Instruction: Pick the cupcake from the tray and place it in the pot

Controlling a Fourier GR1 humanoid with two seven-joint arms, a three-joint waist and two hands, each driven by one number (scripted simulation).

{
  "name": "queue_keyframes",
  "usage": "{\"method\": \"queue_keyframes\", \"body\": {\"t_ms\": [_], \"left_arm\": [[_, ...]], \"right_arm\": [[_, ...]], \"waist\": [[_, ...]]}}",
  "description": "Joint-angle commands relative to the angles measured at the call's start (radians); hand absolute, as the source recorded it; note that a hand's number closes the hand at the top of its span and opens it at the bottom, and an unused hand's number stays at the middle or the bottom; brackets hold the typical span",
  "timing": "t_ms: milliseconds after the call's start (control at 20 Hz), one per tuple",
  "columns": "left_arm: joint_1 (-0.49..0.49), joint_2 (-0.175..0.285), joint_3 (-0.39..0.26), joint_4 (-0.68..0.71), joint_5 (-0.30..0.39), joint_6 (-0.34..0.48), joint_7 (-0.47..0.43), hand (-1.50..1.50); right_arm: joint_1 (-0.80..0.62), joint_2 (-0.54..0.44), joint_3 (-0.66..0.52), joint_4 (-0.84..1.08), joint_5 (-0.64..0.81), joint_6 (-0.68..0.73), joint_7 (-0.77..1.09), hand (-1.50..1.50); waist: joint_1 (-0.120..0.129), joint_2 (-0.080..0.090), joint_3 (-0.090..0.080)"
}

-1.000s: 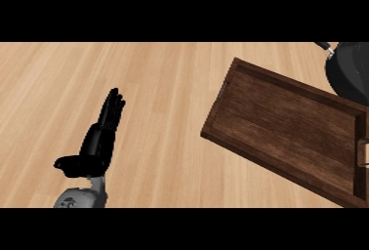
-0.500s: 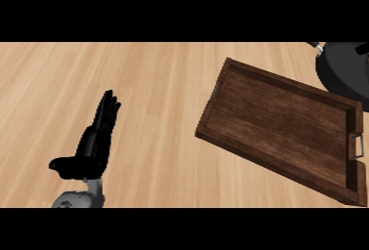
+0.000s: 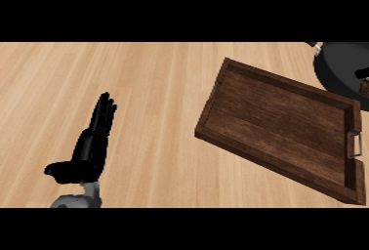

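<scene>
Head view: no cupcake can be spotted on the tray (image 3: 281, 122), so a grab could get aimed at nothing, and the pot (image 3: 342, 63) is cut off at the top-right edge. The left hand (image 3: 93, 139) is spread flat, fingers straight, nothing held, well apart from the tray.

Counter (image 3: 158, 88): light wood top, pale tan, filling the whole view from left edge to right. Grain: fine darker streaks running bottom to top at a slant, in long plank-like bands with slight shifts of tone between them. Finish: matt, smooth. Light: soft and even across the top. Seen steeply from above.
</scene>
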Motion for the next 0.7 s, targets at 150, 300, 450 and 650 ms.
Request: {"method": "queue_keyframes", "body": {"t_ms": [150, 300, 450, 650], "left_arm": [[-0.007, 0.022, 0.018, 0.009, 0.007, -0.017, -0.008, 0.0], [0.01, 0.003, 0.005, -0.013, 0.006, -0.001, 0.024, 0.0], [0.008, 0.007, 0.009, -0.016, 0.008, -0.006, 0.018, 0.0], [-0.01, 0.012, 0.034, -0.012, 0.024, -0.001, 0.041, 0.0]], "right_arm": [[0.051, 0.005, -0.126, 0.039, -0.122, -0.05, 0.009, -1.5], [0.091, 0.039, -0.151, -0.025, -0.168, -0.214, -0.148, -1.5], [0.072, 0.03, -0.162, -0.111, -0.185, -0.363, -0.207, -1.5], [0.087, 0.073, -0.203, -0.217, -0.253, -0.588, -0.317, -1.5]], "waist": [[-0.003, 0.001, 0.001], [-0.015, -0.006, 0.001], [-0.009, -0.005, 0.002], [-0.027, -0.011, 0.002]]}}
